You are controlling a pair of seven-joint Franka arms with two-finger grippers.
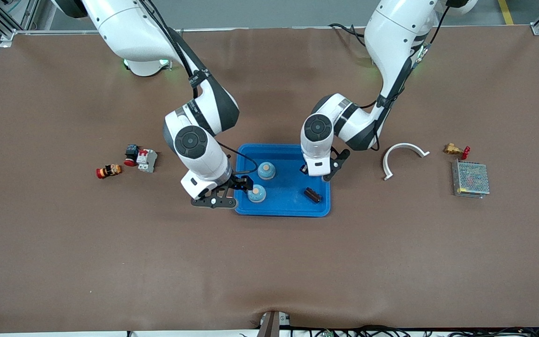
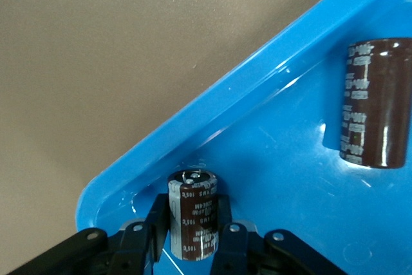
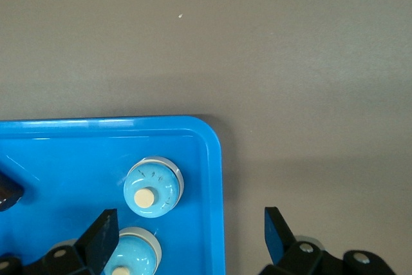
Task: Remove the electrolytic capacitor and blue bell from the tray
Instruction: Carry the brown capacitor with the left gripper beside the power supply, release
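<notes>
Nothing has been removed yet. In the tray (image 1: pixel 283 206) two blue bells are seen: one bell (image 1: pixel 266 170) farther from the front camera, the other bell (image 1: pixel 256 193) nearer, at the right arm's end. Two capacitors are also in the tray: a small capacitor (image 2: pixel 194 214) standing upright in the corner by the rim at the left arm's end, and a larger capacitor (image 1: pixel 312 194) lying on its side, nearer to the front camera. Which bell is the target cannot be told.

The left gripper (image 2: pixel 193 239) is clamped on the small capacitor, one finger on each side of its sleeve. The capacitor is judged to be standing on the tray floor, so the lift is not yet done.

The right gripper (image 3: pixel 190 230) is spread wide and holds nothing. It is over the tray's edge at the right arm's end: one finger over the nearer bell, the other outside the rim over the table. No contact with the bell can be confirmed.

Left to do: capacitor lifted out and set on the table; one bell grasped and removed.
</notes>
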